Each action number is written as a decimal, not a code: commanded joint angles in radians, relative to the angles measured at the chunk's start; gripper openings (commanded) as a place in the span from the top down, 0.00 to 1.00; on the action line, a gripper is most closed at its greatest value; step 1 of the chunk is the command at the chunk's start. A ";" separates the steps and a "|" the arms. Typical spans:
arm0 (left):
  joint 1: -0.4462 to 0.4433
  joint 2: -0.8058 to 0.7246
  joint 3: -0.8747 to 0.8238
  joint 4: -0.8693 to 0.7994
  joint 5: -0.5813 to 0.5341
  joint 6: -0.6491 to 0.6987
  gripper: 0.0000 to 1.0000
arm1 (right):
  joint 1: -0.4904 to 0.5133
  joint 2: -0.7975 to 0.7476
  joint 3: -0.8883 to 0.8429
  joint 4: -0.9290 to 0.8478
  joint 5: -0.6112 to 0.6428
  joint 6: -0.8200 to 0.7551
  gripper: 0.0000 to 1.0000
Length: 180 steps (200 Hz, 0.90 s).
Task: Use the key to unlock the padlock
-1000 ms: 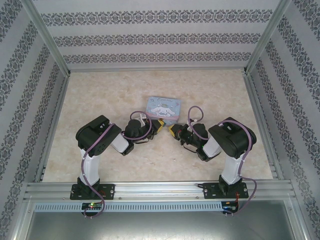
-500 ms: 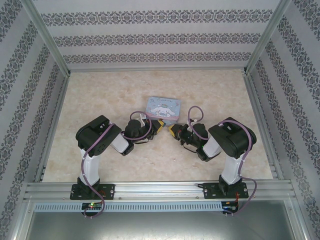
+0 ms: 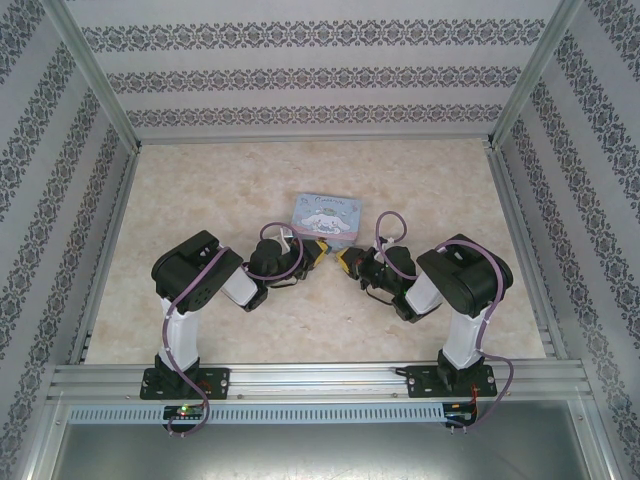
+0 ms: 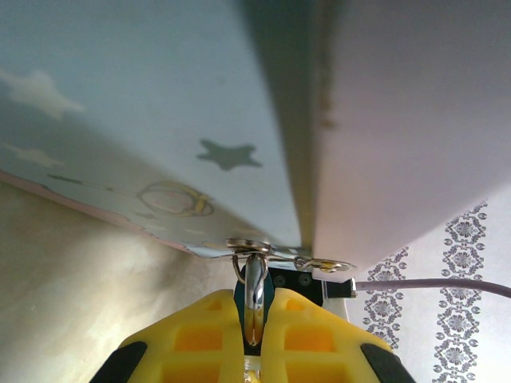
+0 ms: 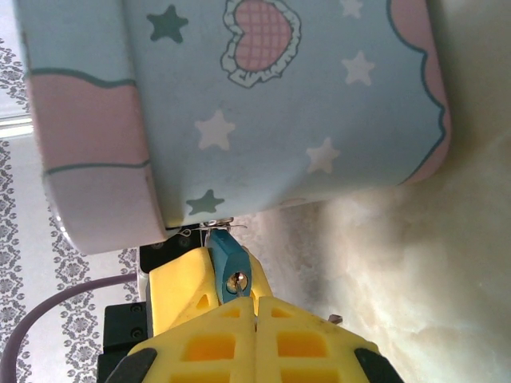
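Lower centre of the left wrist view, the left gripper (image 4: pixel 254 317) pinched the padlock (image 4: pixel 255 289) below the cartoon tin (image 4: pixel 144 96); the right wrist view showed the right gripper (image 5: pixel 239 299) clamping the key (image 5: pixel 226 257), lower centre; overhead, both items were too small to tell.

Table (image 3: pixel 200 190) was a beige, marbled-looking top, boxed in by metal rails on the sides. Sitting flat on it around the middle was a pale blue cartoon tin (image 3: pixel 326 215), picture side up, with pink trim, little stars and a heart on its sides.
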 commanded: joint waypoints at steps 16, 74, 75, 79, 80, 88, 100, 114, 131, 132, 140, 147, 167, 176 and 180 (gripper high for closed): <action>-0.015 -0.003 0.004 0.064 -0.005 0.021 1.00 | 0.016 0.005 0.048 0.049 0.019 0.009 1.00; -0.032 -0.002 0.013 0.082 0.000 -0.007 1.00 | 0.024 0.038 0.071 0.048 0.023 0.009 1.00; -0.032 -0.002 0.014 0.083 0.001 -0.008 1.00 | 0.024 0.038 0.071 0.049 0.023 0.009 1.00; -0.035 -0.002 0.015 0.085 0.001 -0.012 1.00 | 0.024 0.041 0.074 0.048 0.022 0.008 1.00; -0.035 -0.002 0.015 0.085 0.001 -0.013 1.00 | 0.024 0.041 0.075 0.048 0.022 0.006 1.00; -0.039 -0.003 0.016 0.089 0.001 -0.019 1.00 | 0.024 0.047 0.075 0.047 0.023 0.005 1.00; -0.047 -0.004 0.019 0.094 -0.001 -0.032 1.00 | 0.024 0.055 0.077 0.048 0.026 0.000 1.00; -0.057 -0.001 0.022 0.099 -0.005 -0.044 1.00 | 0.024 0.064 0.079 0.049 0.030 -0.004 1.00; -0.072 0.002 0.029 0.102 -0.009 -0.056 1.00 | 0.024 0.071 0.088 0.048 0.033 -0.014 1.00; -0.073 0.002 0.030 0.103 -0.009 -0.056 1.00 | 0.024 0.072 0.090 0.048 0.033 -0.014 1.00; -0.081 0.004 0.034 0.104 -0.011 -0.062 1.00 | 0.025 0.074 0.097 0.049 0.033 -0.019 1.00; -0.088 0.007 0.040 0.105 -0.013 -0.066 1.00 | 0.028 0.076 0.103 0.049 0.032 -0.022 1.00; -0.107 0.019 0.056 0.108 -0.016 -0.077 1.00 | 0.033 0.072 0.125 0.049 0.025 -0.053 1.00; -0.114 0.025 0.059 0.110 -0.017 -0.080 1.00 | 0.032 0.069 0.131 0.048 0.025 -0.073 1.00; -0.116 0.027 0.060 0.111 -0.019 -0.081 1.00 | 0.032 0.068 0.133 0.049 0.024 -0.084 1.00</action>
